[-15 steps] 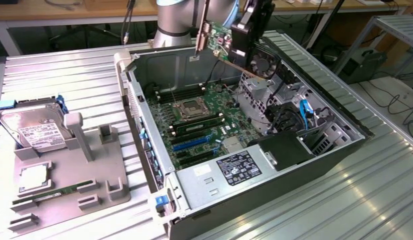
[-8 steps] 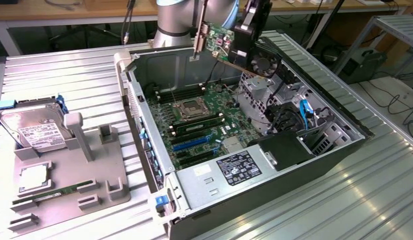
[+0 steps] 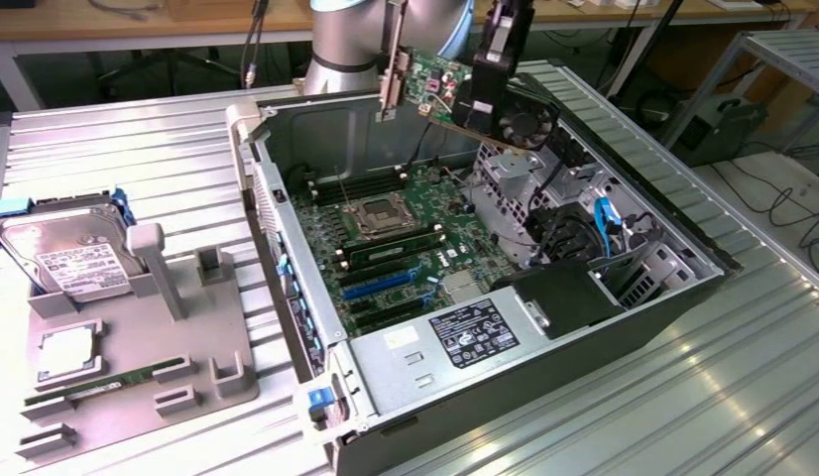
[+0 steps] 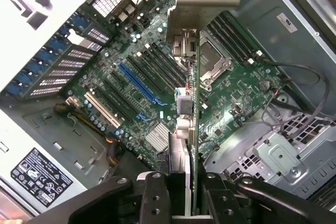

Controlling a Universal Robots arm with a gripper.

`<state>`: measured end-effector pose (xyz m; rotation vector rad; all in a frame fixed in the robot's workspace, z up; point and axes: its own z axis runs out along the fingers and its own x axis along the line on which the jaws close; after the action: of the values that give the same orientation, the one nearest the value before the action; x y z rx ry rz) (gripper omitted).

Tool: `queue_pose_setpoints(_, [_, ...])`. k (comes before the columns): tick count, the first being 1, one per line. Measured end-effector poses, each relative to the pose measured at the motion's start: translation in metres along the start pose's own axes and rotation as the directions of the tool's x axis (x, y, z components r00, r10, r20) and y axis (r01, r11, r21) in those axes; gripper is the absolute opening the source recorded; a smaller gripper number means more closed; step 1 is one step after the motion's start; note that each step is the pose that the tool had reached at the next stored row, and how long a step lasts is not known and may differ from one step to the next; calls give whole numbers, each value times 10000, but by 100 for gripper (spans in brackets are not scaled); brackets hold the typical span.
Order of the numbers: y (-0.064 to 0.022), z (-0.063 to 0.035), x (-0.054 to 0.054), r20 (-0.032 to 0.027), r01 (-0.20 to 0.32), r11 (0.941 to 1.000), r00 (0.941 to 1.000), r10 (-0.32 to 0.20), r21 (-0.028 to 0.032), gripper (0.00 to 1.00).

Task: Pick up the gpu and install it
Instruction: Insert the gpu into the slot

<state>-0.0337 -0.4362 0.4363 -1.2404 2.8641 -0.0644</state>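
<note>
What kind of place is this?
Probably a robotics lab or workshop: a robot gripper holds a gpu above an open computer case on a ribbed metal table, with wooden workbenches behind.

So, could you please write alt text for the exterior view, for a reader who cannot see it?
A gripper holds the gpu in the air above the far end of an open case, with its motherboard showing. At the exterior view's left, a hard drive stands in a grey holder.

We lose the arm (image 3: 346, 45) above the case (image 3: 582, 387) at the frame edge, one edge of the gpu (image 3: 429, 84) hides inside the gripper (image 4: 185, 195), and the label (image 3: 473, 332) in the case is unreadable.
</note>
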Motion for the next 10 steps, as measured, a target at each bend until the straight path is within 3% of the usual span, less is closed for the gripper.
queue_pose_setpoints(10, [1,0,2,51,1112,9938,9938,-1112,1,28])
